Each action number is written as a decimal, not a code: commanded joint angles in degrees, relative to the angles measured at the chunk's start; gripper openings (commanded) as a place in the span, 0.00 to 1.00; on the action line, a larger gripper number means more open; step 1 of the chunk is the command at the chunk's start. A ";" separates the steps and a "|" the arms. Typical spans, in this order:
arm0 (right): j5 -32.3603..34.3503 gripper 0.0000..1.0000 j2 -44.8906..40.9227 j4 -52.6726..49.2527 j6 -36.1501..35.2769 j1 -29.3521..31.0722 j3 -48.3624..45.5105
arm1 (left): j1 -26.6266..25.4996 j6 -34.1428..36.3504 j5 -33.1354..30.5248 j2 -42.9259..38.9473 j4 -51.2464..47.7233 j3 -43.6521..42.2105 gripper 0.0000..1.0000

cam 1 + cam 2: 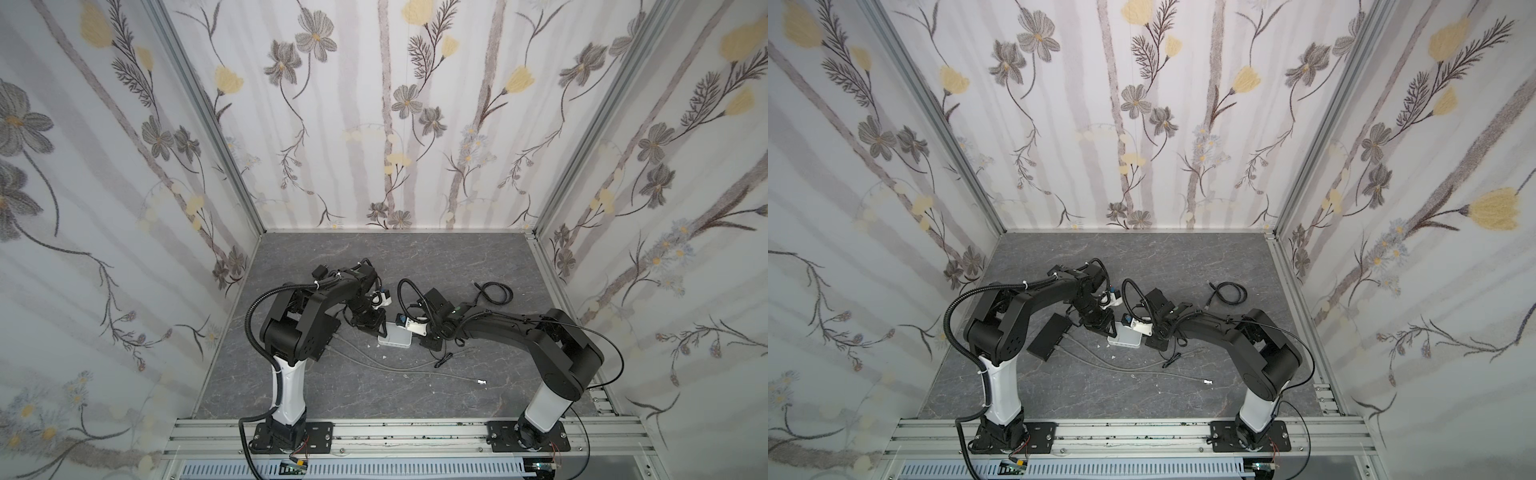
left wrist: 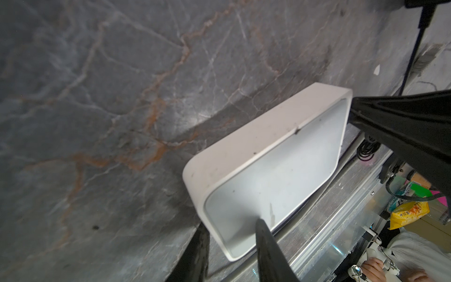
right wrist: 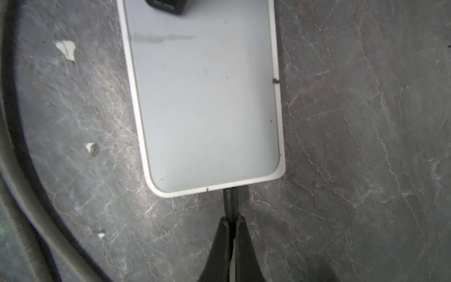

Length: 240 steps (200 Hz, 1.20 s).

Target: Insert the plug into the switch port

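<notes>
On the grey table [image 1: 374, 395], in both top views, the white switch [image 1: 395, 337] lies with its long axis left to right. The left gripper [image 1: 379, 331] sits at its left end and the right gripper [image 1: 419, 340] at its right end.

Left wrist view: fingers [image 2: 268, 249] stand apart astride a corner of the switch. Whether they press it, cannot tell.

Right wrist view: fingers [image 3: 244, 234] pinched tight on the thin black plug [image 3: 230, 202]. It runs along the switch's long axis and meets its short end wall. Port itself hidden; seating likely needs a straight push ahead.

Writing: a faint smudged strip [image 3: 163, 37] on the top face, unreadable. A yellow packet [image 2: 407, 214] beyond the table carries print too blurred to read.
</notes>
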 commanded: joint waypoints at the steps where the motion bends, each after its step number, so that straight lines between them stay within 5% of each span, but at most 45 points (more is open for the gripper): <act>1: -1.51 0.00 0.83 2.34 -1.62 0.28 1.14 | -0.03 0.10 -3.13 0.58 0.39 0.08 0.32; 183: -2.68 0.00 5.73 0.20 -3.61 2.58 9.98 | -0.93 0.36 -1.61 0.89 0.09 0.30 0.32; 240: -0.83 0.00 5.88 1.38 -10.41 5.67 9.19 | -1.20 1.01 -1.68 0.79 -0.03 0.56 0.32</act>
